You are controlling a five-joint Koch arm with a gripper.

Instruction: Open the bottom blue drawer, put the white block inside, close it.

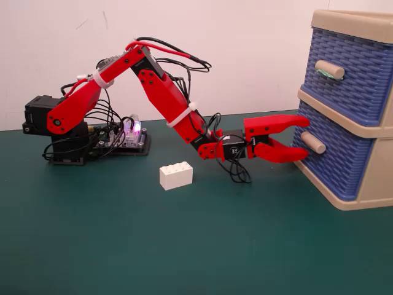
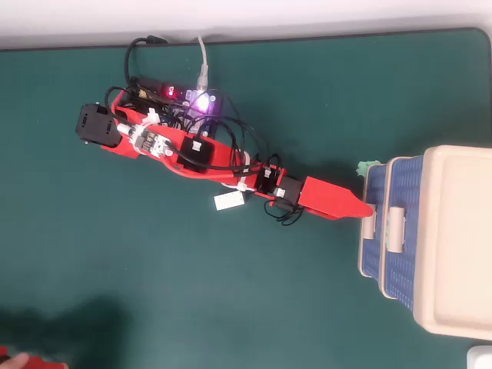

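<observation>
The bottom blue drawer (image 1: 334, 161) sits in the beige frame at the right, and its plain beige handle (image 1: 312, 142) points toward the arm. In the overhead view this handle (image 2: 370, 224) lies at the drawer's left edge. My red gripper (image 1: 304, 139) is open, with one jaw above and one below the near end of the handle. From overhead the gripper (image 2: 366, 210) has its tip at the handle. The white block (image 1: 176, 175) lies on the green mat below the forearm, apart from the gripper. It also shows in the overhead view (image 2: 229, 201).
The top blue drawer (image 1: 350, 74) has a handle with a green smear (image 1: 329, 69). The arm's base and a lit controller board (image 1: 126, 134) stand at the left. Cables hang under the wrist (image 1: 239, 174). The beige frame top (image 2: 461, 238) fills the overhead view's right edge.
</observation>
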